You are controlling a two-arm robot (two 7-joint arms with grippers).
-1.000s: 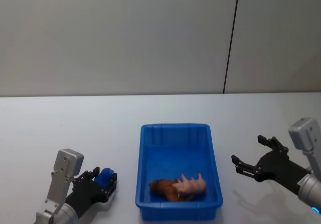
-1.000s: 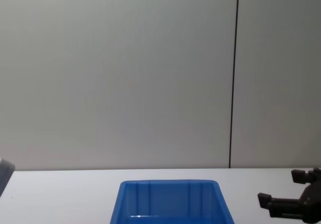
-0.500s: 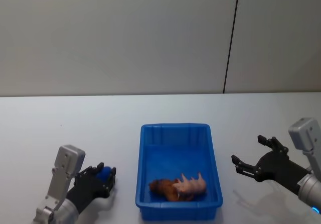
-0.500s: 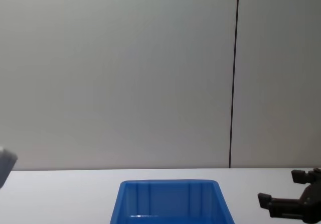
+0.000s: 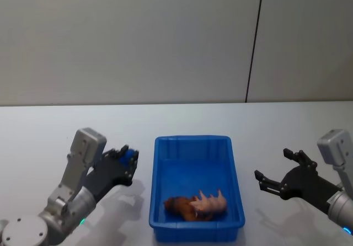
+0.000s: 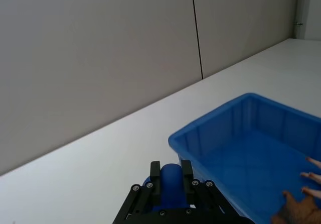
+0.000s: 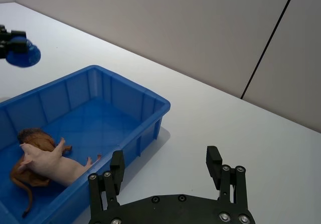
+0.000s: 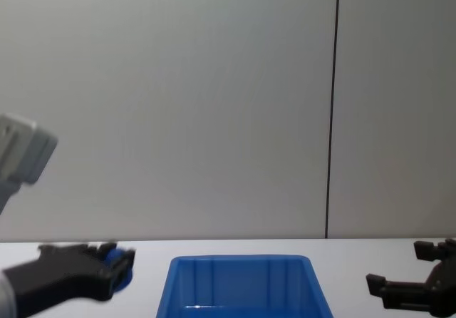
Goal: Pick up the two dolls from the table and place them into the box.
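- The two dolls are lying together inside the box [image 5: 193, 146], at its near end; the brown lion-like doll [image 5: 177, 206] is resting on the floor of the bin, and the pale pink doll [image 5: 211, 203] is lying across it, touching it, legs sticking up.
- The box is sitting on the white table [image 5: 55, 130], between the two arms.
- The left gripper [image 5: 128, 159] is hovering above the table just beside the box's left wall; its black fingers are clenching a small blue object [image 6: 170, 183], which is sitting squarely between them in the left wrist view.
- The right gripper [image 5: 273, 171] is hanging over the table to the right of the box, apart from it; its fingers [image 7: 117, 164] are standing spread wide with bare table showing between them, holding nothing.
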